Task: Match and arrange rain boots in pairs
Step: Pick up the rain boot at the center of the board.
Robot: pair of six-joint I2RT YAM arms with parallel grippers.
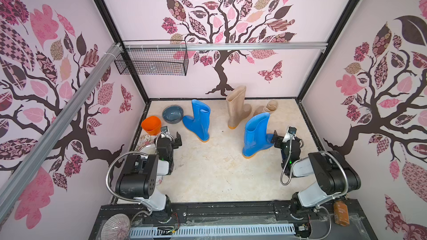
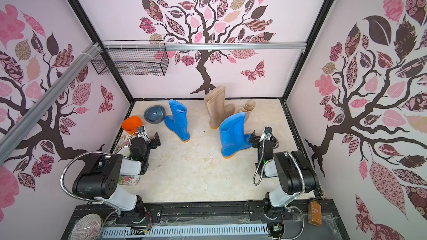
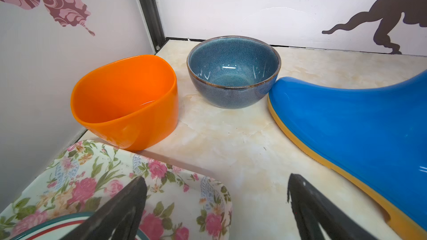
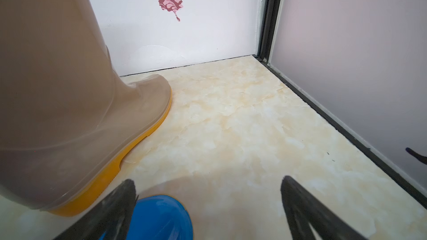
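Shows four rain boots not yet paired on the tabletop (image 1: pixel 215 172): left blue boot (image 1: pixel 198 121) upright, toe just beside the grey-blue bowl (image 1: pixel 172 114); right blue boot (image 1: pixel 255 135) upright, well apart from it; tall tan boot (image 1: pixel 236 107) between and behind; second tan boot (image 1: pixel 269 108) partly hidden. Finds left tool (image 1: pixel 178 140) and right tool (image 1: pixel 276 140) both spread wide, holding nothing, the latter at the right blue boot's toe. Suggests light, glossy, pliable rubber, probably slippery; best pinched at the shaft rim.

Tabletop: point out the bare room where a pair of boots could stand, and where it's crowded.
Widest bare patch: the near tabletop, in front of the blue boots. A smaller one: the far right corner beside the tan boots. Crowded: far left, with orange cup, bowl, floral tray and a blue boot.
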